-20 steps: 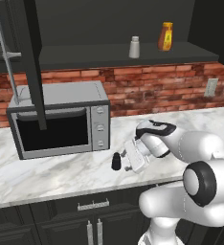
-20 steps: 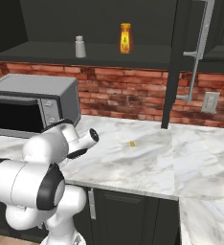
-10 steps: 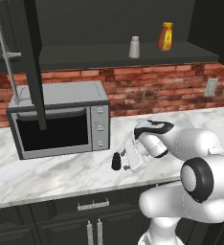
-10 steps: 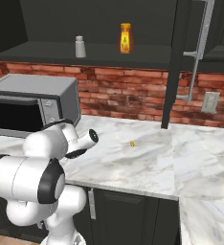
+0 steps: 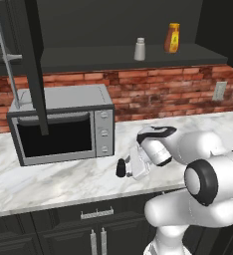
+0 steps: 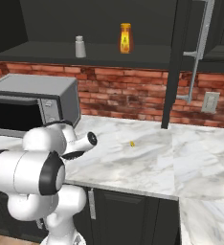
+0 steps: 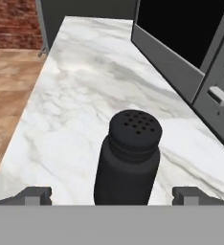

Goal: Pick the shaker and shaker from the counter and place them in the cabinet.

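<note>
Light grey shaker (image 6: pixel 79 46) on cabinet shelf (image 6: pixel 47 51), orange bottle (image 6: pixel 126 38) near, microwave (image 6: pixel 32 103) on marble counter (image 6: pixel 147 158)

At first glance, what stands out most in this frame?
The black shaker stands upright on the counter between the open gripper's fingertips, just in front of the microwave. Up on the cabinet shelf the light grey shaker already stands beside an orange-yellow bottle.

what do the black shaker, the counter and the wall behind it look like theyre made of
Black shaker: probably matte plastic, uniformly dark with a perforated cap and no shine. Counter: looks like polished white marble, going by its grey veins. Back wall: red brick with pale mortar lines, rough-looking. All rendered, so only the look is certain.
</note>
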Available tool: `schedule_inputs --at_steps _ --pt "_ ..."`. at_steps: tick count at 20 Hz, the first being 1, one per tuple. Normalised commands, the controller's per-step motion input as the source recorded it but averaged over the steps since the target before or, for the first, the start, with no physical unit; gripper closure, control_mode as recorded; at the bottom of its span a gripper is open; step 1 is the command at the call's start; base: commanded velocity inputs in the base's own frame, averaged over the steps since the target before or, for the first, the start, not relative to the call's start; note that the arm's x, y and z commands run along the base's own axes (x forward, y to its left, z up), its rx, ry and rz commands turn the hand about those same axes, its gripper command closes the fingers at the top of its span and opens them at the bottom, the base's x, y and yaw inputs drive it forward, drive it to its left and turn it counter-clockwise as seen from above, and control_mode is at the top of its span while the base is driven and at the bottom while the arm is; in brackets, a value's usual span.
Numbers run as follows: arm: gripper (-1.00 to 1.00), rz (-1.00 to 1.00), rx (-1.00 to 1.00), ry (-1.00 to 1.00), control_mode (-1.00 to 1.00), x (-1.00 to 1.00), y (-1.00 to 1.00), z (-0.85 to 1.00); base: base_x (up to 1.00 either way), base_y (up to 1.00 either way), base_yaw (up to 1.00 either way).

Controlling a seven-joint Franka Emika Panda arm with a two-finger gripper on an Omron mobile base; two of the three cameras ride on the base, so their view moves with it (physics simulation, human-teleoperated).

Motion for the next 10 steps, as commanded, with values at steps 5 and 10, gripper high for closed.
schedule_inputs --at_steps 5,10 --pt "-1.00 -0.06 0.00 0.00 -1.00 0.11 0.05 -0.13 0.00 0.00 0.00" --pt "-1.00 -0.04 0.01 0.00 -1.00 0.04 0.12 -0.18 0.00 0.00 0.00"
